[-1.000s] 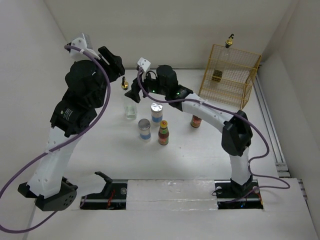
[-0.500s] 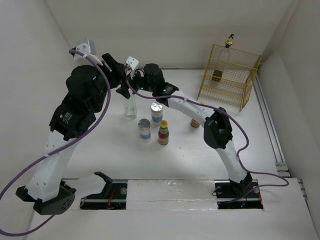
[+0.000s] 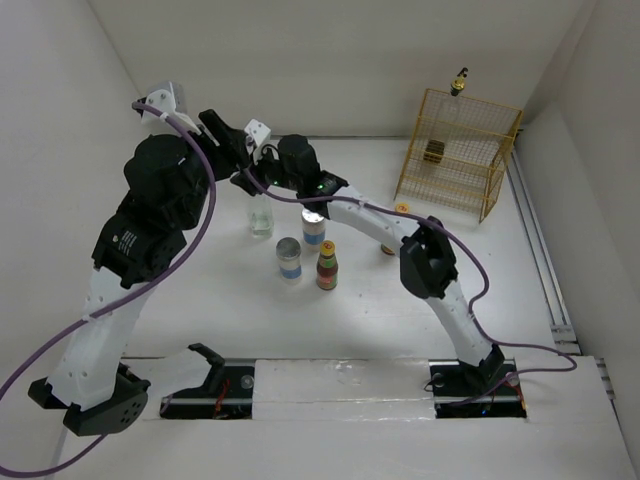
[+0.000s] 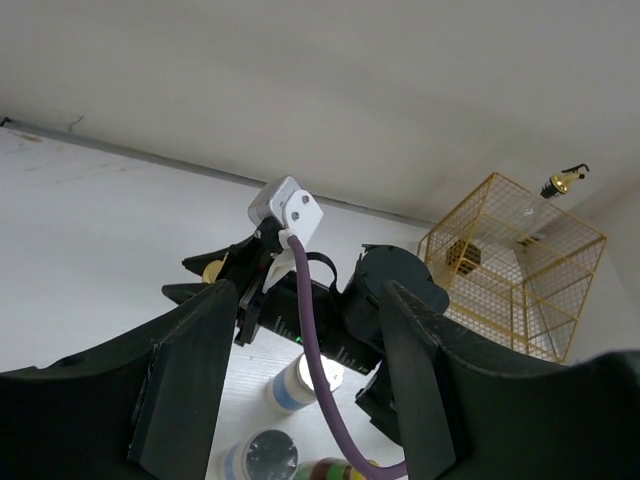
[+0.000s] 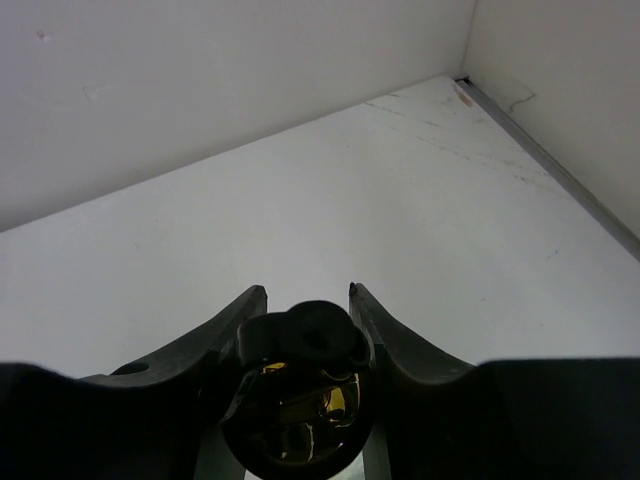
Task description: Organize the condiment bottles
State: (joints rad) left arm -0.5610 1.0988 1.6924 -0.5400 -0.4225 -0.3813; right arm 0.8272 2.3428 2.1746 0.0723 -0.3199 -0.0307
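Note:
A tall clear glass bottle (image 3: pixel 262 219) stands left of centre. My right gripper (image 3: pixel 250 181) is over it, fingers shut against its gold-black spout (image 5: pixel 300 395), which fills the gap in the right wrist view (image 5: pixel 305 292). Two silver-lidded blue-labelled jars (image 3: pixel 314 228) (image 3: pixel 289 258) and a dark yellow-capped sauce bottle (image 3: pixel 327 267) stand beside it. Another sauce bottle (image 3: pixel 389 244) is partly hidden behind the right forearm. A second glass bottle's spout (image 3: pixel 459 79) shows above the rack. My left gripper (image 3: pixel 226 138) hangs high above, open and empty (image 4: pixel 305 292).
The yellow wire rack (image 3: pixel 455 150) stands at the back right with a small dark thing (image 3: pixel 434 151) inside. White walls close in the table at the back and both sides. A purple cable (image 4: pixel 312 340) crosses the left wrist view.
My right arm reached left to the glass bottle and its fingers closed on the spout. The left arm shifted only slightly.

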